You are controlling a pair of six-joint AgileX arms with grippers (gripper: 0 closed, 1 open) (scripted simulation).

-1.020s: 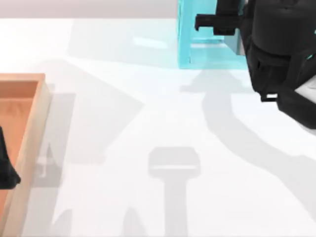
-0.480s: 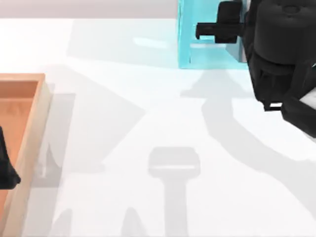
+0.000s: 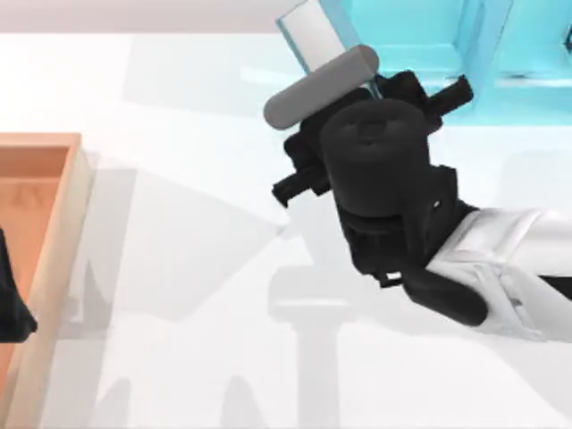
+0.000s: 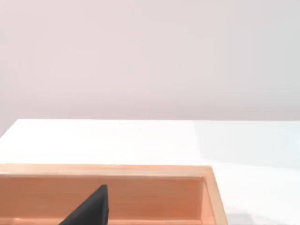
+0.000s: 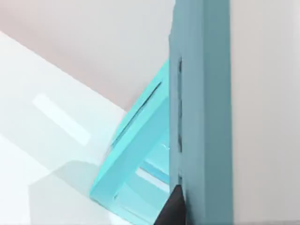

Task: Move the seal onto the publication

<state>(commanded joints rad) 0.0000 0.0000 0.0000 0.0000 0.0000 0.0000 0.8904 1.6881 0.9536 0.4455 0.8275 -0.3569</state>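
Your right arm reaches in from the table's right side, its matte black wrist bent over the middle. The right gripper [image 3: 357, 103] holds the book [image 5: 201, 93] upright, clear of the glossy white table [image 3: 179, 223] and just in front of the translucent light-blue shelf [image 3: 500, 36]. One dark finger [image 5: 173, 208] presses flat against the smooth teal cover, pinching it. Your left gripper [image 3: 13, 308] sits parked over the wooden tray [image 3: 71, 206].

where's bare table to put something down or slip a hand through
Free: the wide white table between the wooden tray and the right gripper, plus the near strip in front of that arm. Crowded: back middle to back right, where the right gripper, teal book and light-blue shelf unit bunch up. The left gripper sits parked over the tray.
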